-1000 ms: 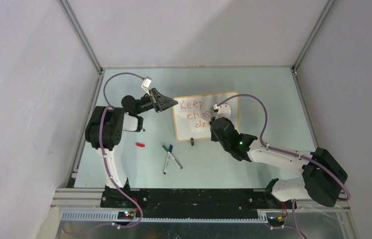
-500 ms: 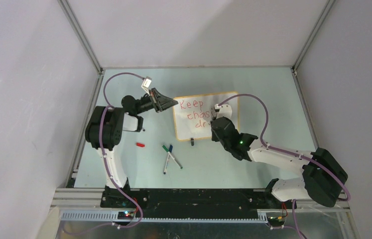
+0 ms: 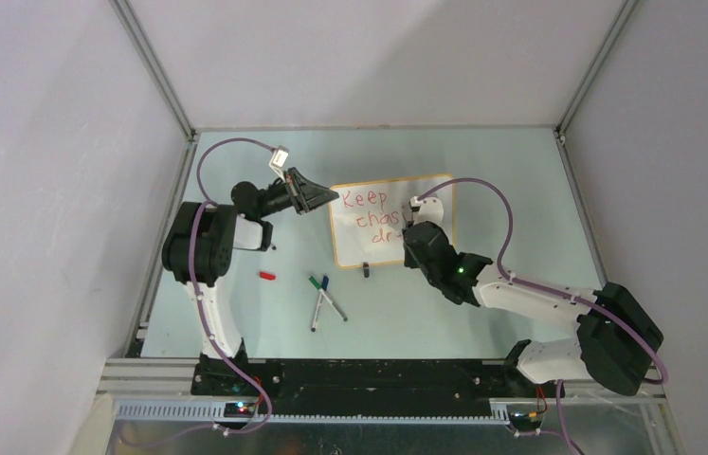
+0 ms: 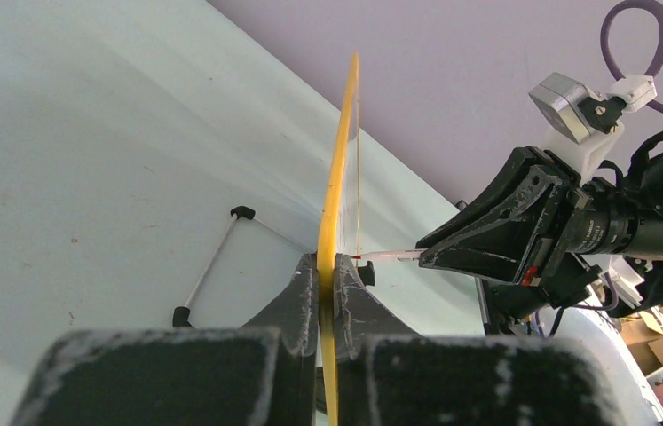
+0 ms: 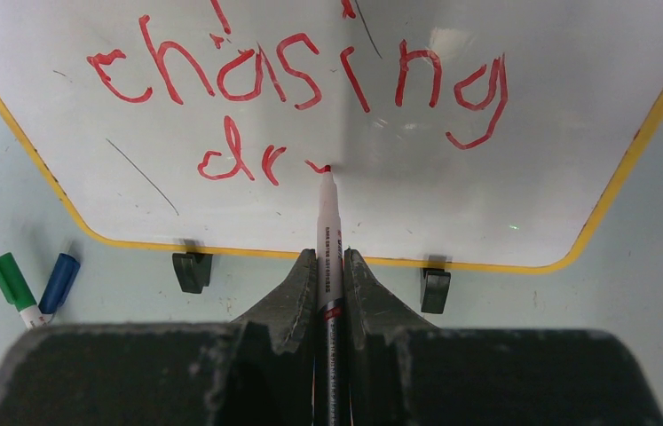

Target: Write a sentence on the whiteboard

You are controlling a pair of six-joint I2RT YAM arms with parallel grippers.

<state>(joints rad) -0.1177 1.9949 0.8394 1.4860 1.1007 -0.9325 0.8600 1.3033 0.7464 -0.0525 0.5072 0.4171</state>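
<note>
Left gripper: the left gripper [image 4: 327, 266] is clamped shut on the left edge of the whiteboard [image 4: 338, 177], bracing it upright on its side. It has not moved over the last second.
Right gripper: the right gripper [image 5: 327, 257] is closed around a red marker [image 5: 326, 222], whose tip touches the board just right of the "dr".
Whiteboard: it stands mid-table, towards the far side, between the two arms, on its two black clip feet [image 5: 187, 271].
Sentence: the sentence [image 5: 292, 75] reads "Keep" and "chasing" in the overhead and right wrist views. The third line so far holds "dr" and a small fresh stroke.
Change: the right arm has edged slightly to the right along the third line, and in the overhead view a short mark now shows after "dr".
Meaning: the last word is probably under way, with several letters still to write, and there is room to the right for them.
Nearby: a green marker [image 5: 10, 277] and a blue marker [image 5: 59, 282] lie near the board's left foot.
</note>
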